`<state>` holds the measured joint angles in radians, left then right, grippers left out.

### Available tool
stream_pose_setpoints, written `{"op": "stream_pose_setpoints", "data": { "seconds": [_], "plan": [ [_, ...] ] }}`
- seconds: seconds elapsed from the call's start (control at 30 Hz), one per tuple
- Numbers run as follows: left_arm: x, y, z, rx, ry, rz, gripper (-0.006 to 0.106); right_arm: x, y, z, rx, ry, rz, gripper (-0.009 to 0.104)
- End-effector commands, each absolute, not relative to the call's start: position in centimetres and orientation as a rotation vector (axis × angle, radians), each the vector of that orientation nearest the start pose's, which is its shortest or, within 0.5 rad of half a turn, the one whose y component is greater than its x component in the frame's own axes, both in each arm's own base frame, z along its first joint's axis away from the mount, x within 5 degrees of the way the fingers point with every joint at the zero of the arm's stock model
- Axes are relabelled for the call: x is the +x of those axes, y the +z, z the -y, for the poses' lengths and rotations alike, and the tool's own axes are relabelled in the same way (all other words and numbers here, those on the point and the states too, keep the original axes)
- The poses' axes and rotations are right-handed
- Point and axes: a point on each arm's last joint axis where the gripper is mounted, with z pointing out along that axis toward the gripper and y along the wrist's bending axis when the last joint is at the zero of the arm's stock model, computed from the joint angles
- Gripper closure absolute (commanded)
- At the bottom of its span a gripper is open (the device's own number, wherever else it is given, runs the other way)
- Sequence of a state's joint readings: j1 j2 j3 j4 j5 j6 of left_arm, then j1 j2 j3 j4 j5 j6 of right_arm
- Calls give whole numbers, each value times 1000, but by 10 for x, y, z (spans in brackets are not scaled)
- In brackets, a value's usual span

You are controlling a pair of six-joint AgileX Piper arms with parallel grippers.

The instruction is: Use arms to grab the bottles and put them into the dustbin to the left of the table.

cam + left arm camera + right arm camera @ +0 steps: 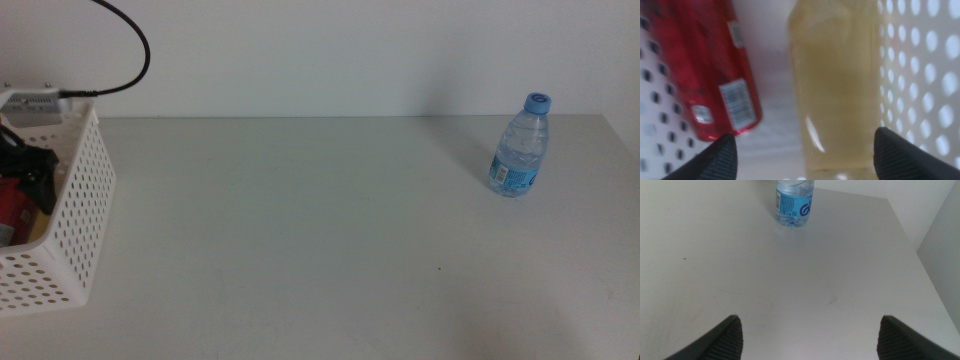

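Left gripper [802, 150] inside dustbin [75, 200] at left, jaws spread, released above yellow tea bottle [832, 85] beside red cola can [715, 70]; water bottle [521, 148] upright far right, awaiting pickup; right gripper [807, 335] spread, empty, facing it.

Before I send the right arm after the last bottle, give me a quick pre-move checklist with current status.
1. Red can in the dustbin: ok, it lies against the perforated wall.
2. Yellow tea bottle in the dustbin: ok, it lies beside the can, between the jaws of the open left end effector.
3. Left end effector clear of the dustbin: not ok, it is down inside it.
4. Water bottle upright and reachable: ok, it stands on the table at the far right.
5. Right end effector open: ok, jaws wide apart, short of the bottle.
6. Path to the bottle: ok, bare tabletop between.
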<state>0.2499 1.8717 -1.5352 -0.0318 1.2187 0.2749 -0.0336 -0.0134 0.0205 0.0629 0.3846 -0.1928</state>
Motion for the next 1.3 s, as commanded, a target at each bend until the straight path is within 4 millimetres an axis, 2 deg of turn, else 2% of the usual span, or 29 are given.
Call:
{"op": "stream_pose_setpoints", "data": {
  "seconds": [0.0, 0.07, 0.17, 0.3, 0.43, 0.57, 0.7, 0.87, 0.93, 1.07, 1.27],
  "plan": [
    [357, 297, -88, -30, 10, -2983, 8, 52, 180, 0, -113, -119, -1787, 8],
    [356, 317, -85, -27, 21, -2914, 10, 52, 180, 0, -113, -119, -1787, 8],
    [350, 347, -70, -20, 34, -2765, 16, 52, 180, 0, -113, -119, -1787, 8],
    [335, 383, -27, 79, -51, -2516, 26, 52, 180, 0, -113, -119, -1787, 8],
    [299, 403, 16, 241, -108, -2330, 29, 52, 180, 0, -113, -119, -1787, 8],
    [262, 400, 43, 348, -131, -2178, 23, 52, 180, 0, -113, -119, -1787, 8],
    [215, 398, 55, 469, -154, -2063, 7, 52, 180, 0, -113, -119, -1787, 8],
    [162, 377, 62, 584, -258, -1945, 7, 52, 180, 0, -113, -119, -1787, 8],
    [144, 367, 62, 570, -316, -1904, 7, 52, 180, 0, -113, -119, -1787, 8],
    [124, 354, 57, 524, -356, -1871, 7, 52, 180, 0, -113, -119, -1787, 8],
    [107, 342, 54, 565, -354, -1897, 7, 52, 180, 0, -113, -119, -1787, 8]
  ]
}}
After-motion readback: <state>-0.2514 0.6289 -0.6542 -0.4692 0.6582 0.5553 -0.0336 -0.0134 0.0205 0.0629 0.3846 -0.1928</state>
